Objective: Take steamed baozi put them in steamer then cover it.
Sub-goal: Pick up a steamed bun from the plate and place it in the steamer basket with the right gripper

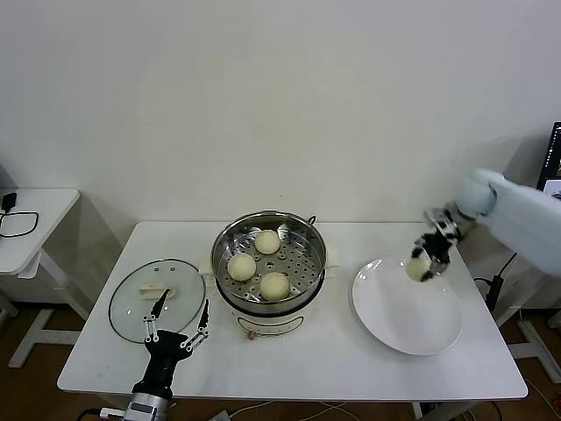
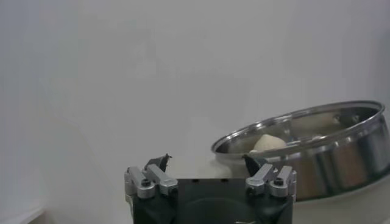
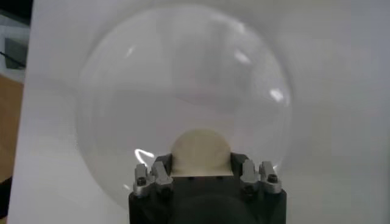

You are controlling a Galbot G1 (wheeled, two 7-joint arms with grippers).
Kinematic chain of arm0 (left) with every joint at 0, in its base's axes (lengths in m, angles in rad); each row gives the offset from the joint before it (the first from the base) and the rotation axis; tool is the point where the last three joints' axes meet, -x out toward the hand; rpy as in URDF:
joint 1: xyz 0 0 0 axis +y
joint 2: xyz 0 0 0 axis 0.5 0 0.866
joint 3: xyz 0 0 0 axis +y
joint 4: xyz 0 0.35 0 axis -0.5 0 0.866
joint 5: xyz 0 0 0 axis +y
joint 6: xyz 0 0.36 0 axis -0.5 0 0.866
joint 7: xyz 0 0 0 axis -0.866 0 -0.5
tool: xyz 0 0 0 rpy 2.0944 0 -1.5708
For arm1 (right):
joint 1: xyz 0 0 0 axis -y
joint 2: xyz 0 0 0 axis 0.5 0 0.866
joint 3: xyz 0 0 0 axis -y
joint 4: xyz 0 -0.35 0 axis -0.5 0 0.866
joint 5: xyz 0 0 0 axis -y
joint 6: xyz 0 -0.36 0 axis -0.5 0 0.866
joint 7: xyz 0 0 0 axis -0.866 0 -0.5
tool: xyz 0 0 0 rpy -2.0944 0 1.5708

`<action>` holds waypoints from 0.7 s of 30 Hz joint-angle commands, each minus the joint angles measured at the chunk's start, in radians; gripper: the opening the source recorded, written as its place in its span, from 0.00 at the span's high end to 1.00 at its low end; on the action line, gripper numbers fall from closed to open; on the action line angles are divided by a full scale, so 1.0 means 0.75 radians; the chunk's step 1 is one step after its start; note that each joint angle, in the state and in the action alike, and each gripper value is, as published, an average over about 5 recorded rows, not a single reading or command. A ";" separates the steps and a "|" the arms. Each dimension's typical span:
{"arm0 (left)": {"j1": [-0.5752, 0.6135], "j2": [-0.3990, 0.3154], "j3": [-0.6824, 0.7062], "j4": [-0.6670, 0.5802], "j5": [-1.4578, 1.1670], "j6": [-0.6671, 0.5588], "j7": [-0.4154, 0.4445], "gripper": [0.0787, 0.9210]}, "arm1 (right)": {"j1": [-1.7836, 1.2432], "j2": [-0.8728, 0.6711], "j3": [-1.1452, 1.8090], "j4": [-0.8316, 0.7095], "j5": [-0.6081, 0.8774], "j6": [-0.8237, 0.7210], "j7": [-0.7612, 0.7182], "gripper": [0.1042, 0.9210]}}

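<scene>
The right claw [image 1: 421,263] pinched one steamed baozi [image 1: 417,267] and held it above the back part of a flat white plate [image 1: 412,324], which lay on the white surface [image 1: 316,360] to the right of the steamer [image 1: 268,298]. In the right wrist view, the cream bun [image 3: 200,151] sat between the fingers, with the plate [image 3: 183,79] spread out beneath it. Three more buns rested on the perforated tray inside the shiny steel steamer: one toward the back [image 1: 267,242], one on the left [image 1: 242,267] and one at the front [image 1: 275,285]. The cover [image 1: 157,300], clear glass with a white handle, lay flat on the surface to the left of the steamer. The left claw [image 1: 179,326] waited near the surface's front edge, just in front of the cover, its fingers spread and holding nothing. From the left wrist view, that spread claw [image 2: 206,167] faced the steamer's wall [image 2: 341,158], with one bun [image 2: 269,143] showing over the rim.
</scene>
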 commanded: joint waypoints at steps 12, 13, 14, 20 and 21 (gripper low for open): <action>-0.009 0.000 0.019 0.005 0.003 -0.002 -0.002 0.12 | 0.514 0.497 -0.354 0.279 0.552 -0.264 0.090 0.33; -0.010 -0.001 0.020 0.005 0.003 -0.003 -0.002 0.12 | 0.507 0.521 -0.361 0.277 0.551 -0.270 0.103 0.33; -0.011 -0.001 0.021 0.005 0.003 -0.003 -0.002 0.12 | 0.497 0.544 -0.366 0.275 0.549 -0.276 0.115 0.33; -0.012 0.002 0.016 0.009 0.002 -0.006 -0.004 0.12 | 0.404 0.657 -0.382 0.225 0.518 -0.299 0.178 0.34; -0.011 0.003 0.015 0.009 0.002 -0.006 -0.004 0.12 | 0.390 0.670 -0.382 0.212 0.511 -0.300 0.184 0.34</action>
